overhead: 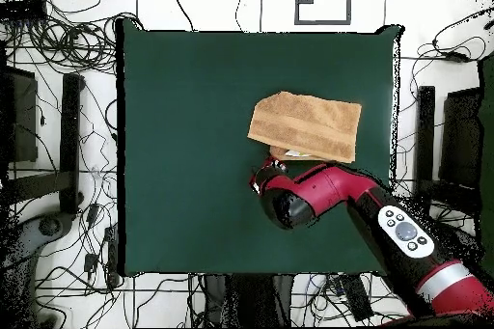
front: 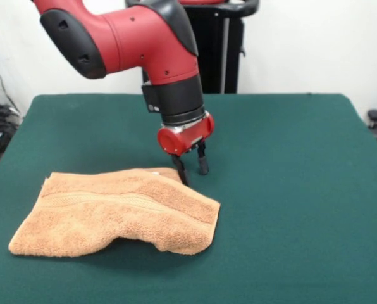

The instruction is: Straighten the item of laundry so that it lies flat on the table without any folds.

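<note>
One towel (front: 116, 212) lower left of frame on green bench (front: 290, 190), rumpled, front edge humped up. Gripper (front: 192, 168) at its far edge, fully open, one finger (front: 180, 170) touching cloth, gripping nothing.

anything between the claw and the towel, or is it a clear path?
Nothing visible in the way. The claw hangs open right at the far edge of the towel, only bare table around it. The towel is folded over.

No legible text, labels, brand marks, numbers or signs in either view. Arm housing (front: 131, 38) plain red and black, unmarked. Button cluster on the arm cuff (overhead: 406, 232) visible from overhead, markings too small to read.
</note>
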### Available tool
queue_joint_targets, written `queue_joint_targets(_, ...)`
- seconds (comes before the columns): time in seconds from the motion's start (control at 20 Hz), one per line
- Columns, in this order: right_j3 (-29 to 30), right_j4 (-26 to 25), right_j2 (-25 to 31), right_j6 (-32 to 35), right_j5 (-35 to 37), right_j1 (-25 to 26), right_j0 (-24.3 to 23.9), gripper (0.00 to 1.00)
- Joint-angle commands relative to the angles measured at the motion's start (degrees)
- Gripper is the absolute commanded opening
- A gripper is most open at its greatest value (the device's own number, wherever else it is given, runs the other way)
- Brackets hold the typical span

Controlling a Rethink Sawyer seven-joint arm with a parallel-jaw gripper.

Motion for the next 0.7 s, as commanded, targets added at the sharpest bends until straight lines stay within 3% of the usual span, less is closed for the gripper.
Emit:
queue_joint_targets(0.05,-14.06,-8.3,-6.53,-20.8,11.71,16.92,4.38,1.0)
queue_joint_targets(0.7,-20.68,-10.22,-7.46,-20.97,11.62,22.97,6.83,1.0)
